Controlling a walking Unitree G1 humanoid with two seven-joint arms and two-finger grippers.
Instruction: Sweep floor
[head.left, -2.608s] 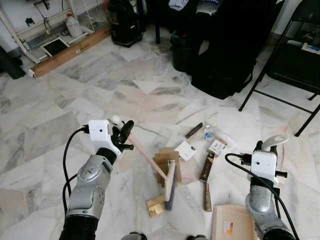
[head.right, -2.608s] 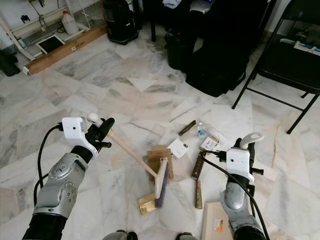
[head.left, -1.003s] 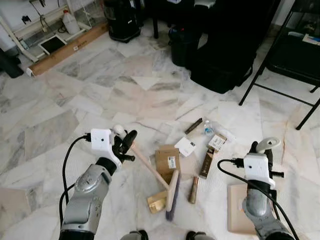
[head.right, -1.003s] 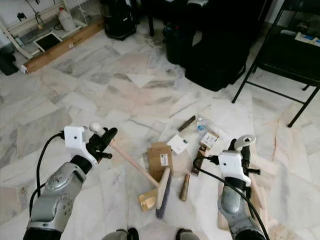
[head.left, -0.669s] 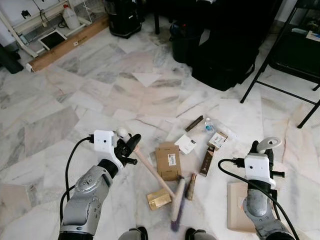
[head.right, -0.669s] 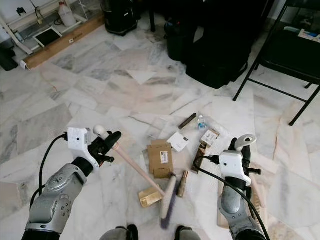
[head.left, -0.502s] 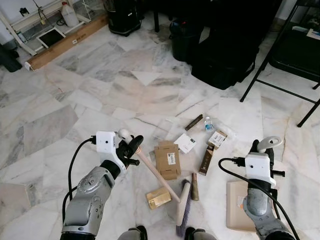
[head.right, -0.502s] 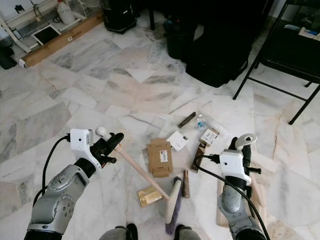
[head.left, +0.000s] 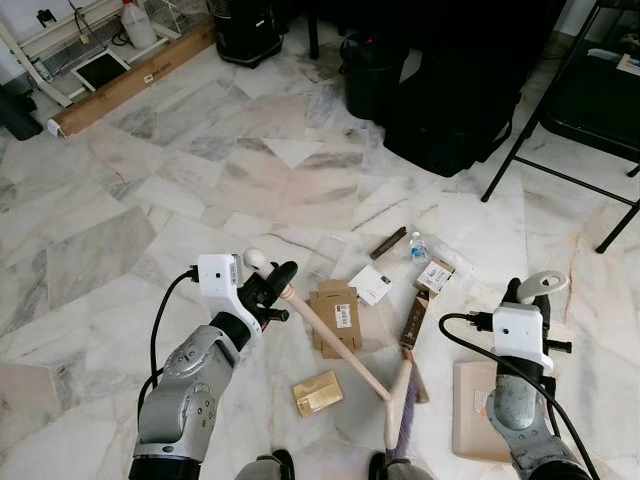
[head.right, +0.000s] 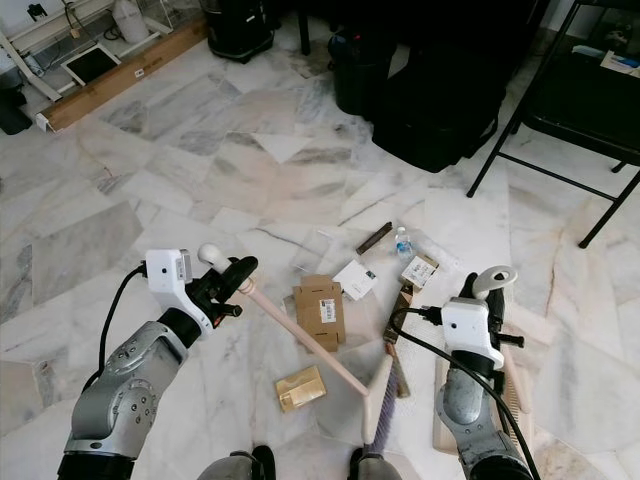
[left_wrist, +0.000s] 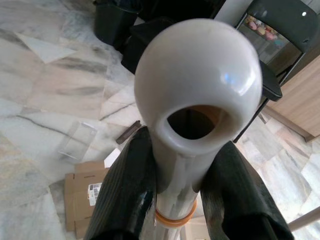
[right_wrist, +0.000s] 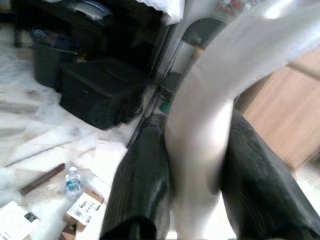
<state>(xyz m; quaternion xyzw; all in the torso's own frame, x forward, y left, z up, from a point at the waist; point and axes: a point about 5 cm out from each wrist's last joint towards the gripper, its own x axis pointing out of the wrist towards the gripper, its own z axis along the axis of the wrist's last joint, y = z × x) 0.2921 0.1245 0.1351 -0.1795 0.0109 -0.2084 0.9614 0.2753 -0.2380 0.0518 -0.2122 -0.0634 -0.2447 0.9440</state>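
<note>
My left gripper (head.left: 277, 286) is shut on the top of a pale wooden broom handle (head.left: 335, 338), just below its white knob (left_wrist: 197, 85). The handle slants down to the right, to the broom head (head.left: 399, 407) with purple bristles on the floor beside the tan dustpan (head.left: 478, 410). My right gripper (head.left: 527, 296) is shut on the dustpan's white handle (right_wrist: 200, 145). Litter lies between the arms: a flat cardboard box (head.left: 336, 314), a gold packet (head.left: 318, 392), a white card (head.left: 371, 284), a small bottle (head.left: 418, 247) and a long brown box (head.left: 413, 319).
Black bags and a bin (head.left: 440, 110) stand at the back, with a black folding chair (head.left: 580, 120) to their right. A long cardboard box (head.left: 130, 85) lies along the far left wall. The floor is marble tile; my feet (head.left: 265, 465) are at the lower edge.
The broom head has swept right, from beside the gold packet to the dustpan's edge, pushing a brown tube along. My left arm swung right; the dustpan is moving now.
</note>
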